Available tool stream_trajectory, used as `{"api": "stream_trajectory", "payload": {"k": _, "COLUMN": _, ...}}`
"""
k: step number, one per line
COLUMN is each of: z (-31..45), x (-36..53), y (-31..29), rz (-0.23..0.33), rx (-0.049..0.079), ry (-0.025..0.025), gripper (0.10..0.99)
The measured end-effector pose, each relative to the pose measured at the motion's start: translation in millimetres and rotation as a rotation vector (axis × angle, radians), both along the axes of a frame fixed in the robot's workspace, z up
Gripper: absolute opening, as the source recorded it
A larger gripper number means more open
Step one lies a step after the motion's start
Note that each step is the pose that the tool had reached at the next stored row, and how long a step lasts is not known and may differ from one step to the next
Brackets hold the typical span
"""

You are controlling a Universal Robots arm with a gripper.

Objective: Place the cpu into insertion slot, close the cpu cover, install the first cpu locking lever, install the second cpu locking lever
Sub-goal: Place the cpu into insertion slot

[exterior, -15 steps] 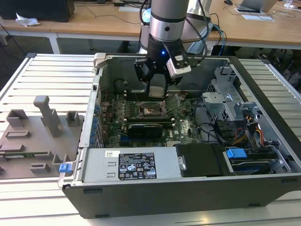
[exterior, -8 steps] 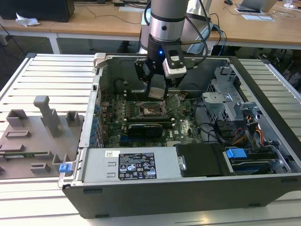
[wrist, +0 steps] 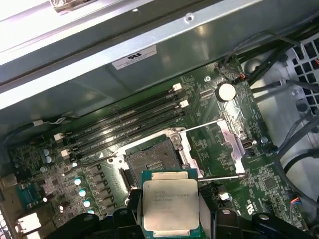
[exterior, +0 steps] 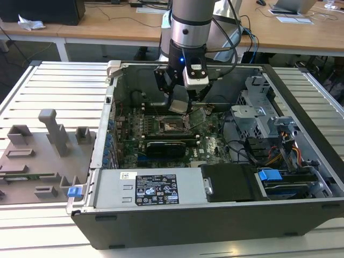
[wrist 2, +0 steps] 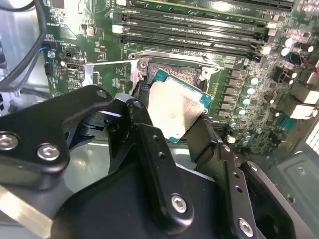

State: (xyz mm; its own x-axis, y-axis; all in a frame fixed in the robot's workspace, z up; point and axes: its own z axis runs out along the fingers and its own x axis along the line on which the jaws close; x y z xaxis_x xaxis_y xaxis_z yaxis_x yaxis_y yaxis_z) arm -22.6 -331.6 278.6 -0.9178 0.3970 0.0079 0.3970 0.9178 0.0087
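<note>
Holding: the gripper (wrist: 172,215) pinches the cpu (wrist: 170,199) by two opposite edges, its black fingers (wrist: 133,203) set wide against the chip, whose silver top faces the camera in the first wrist view.
Cpu position: in the exterior view it hangs tilted above the motherboard (exterior: 215,142) and over the socket area, apart from it and not seated.
Insertion slot: the insertion slot (wrist: 152,159) lies bare with its pin field exposed, just beside the long memory slots (wrist: 127,122).
Cpu cover: the cpu cover (wrist: 233,142) is swung open, off the slot and to its side.
Setting: an open computer case (exterior: 215,226) sits on a slatted table (exterior: 54,80), with a grey fixture tray (exterior: 32,161) at the exterior view's left.
</note>
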Motion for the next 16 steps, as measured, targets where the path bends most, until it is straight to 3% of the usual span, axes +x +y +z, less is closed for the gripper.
{"api": "stream_trajectory", "payload": {"k": 4, "z": -0.5, "x": 0.0, "y": 0.0, "rz": -0.081, "rx": -0.004, "ry": -0.0001, "gripper": 0.541}}
{"api": "stream_trajectory", "payload": {"k": 16, "z": -1.0, "x": 0.0, "y": 0.0, "rz": -0.228, "rx": -0.023, "ry": -0.0007, "gripper": 0.541}}
